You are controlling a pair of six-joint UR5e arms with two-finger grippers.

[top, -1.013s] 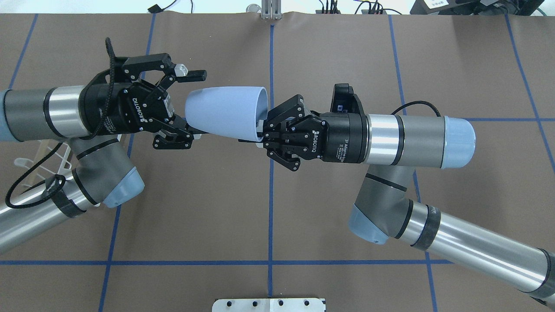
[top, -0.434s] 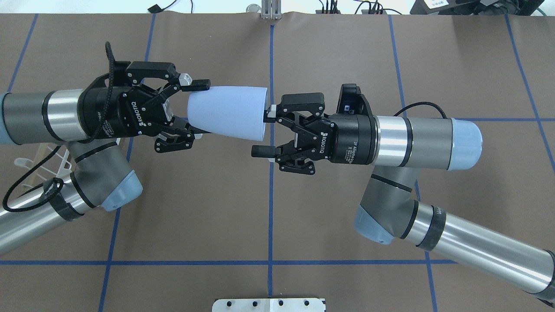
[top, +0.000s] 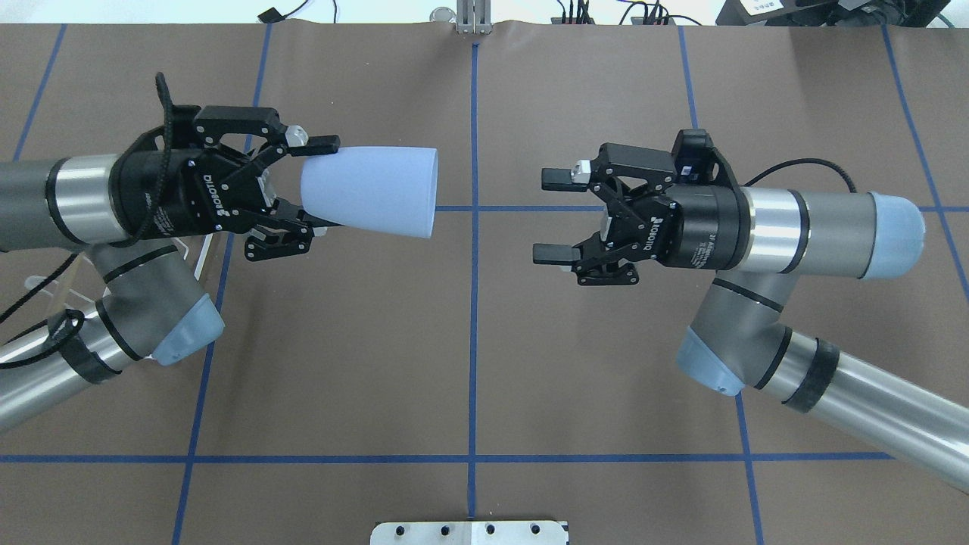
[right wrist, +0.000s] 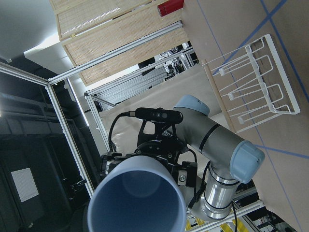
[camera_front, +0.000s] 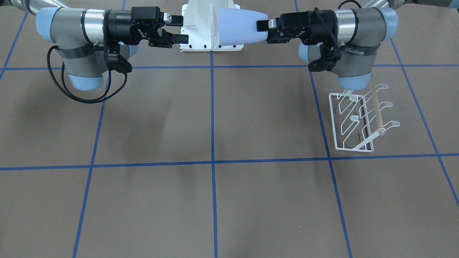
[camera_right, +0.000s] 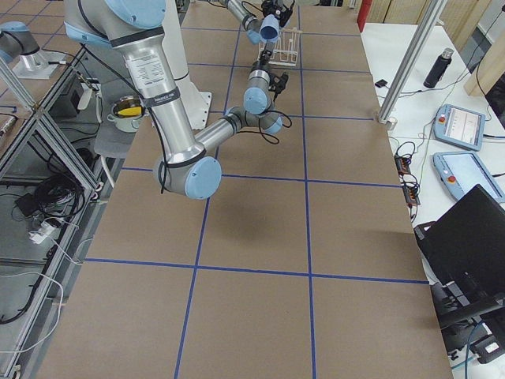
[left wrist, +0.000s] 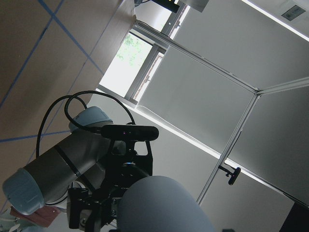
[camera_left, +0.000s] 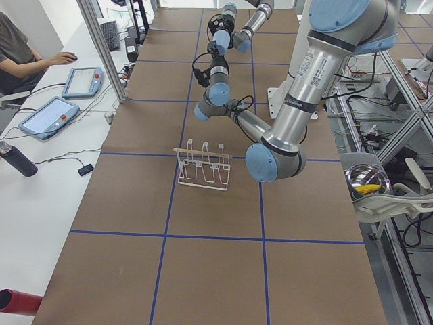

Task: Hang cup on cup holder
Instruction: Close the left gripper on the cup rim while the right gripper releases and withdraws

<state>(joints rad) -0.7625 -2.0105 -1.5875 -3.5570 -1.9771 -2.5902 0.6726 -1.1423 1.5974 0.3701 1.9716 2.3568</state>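
The pale blue cup [top: 371, 191] lies on its side in the air, its open mouth toward the right arm. My left gripper [top: 318, 182] is shut on its narrow base end; it also shows in the front view [camera_front: 263, 30] with the cup [camera_front: 240, 25]. My right gripper [top: 549, 216] is open and empty, a clear gap away from the cup's rim. The white wire cup holder [camera_front: 358, 120] with its wooden rod stands on the table below the left arm. The overhead view mostly hides it. The right wrist view shows the cup's mouth [right wrist: 137, 203] and the holder [right wrist: 256, 84].
The table is brown paper with blue tape lines [top: 473, 303]. The white robot base [camera_front: 209, 39] sits at the near edge between the arms. A black cable [camera_front: 86, 96] hangs from the right arm. Operator desks with tablets [camera_left: 51, 115] run along the table's far side.
The right gripper opened, let go of the cup's rim and drew back to the right. The left gripper shut on the cup's base and carried it to the left.
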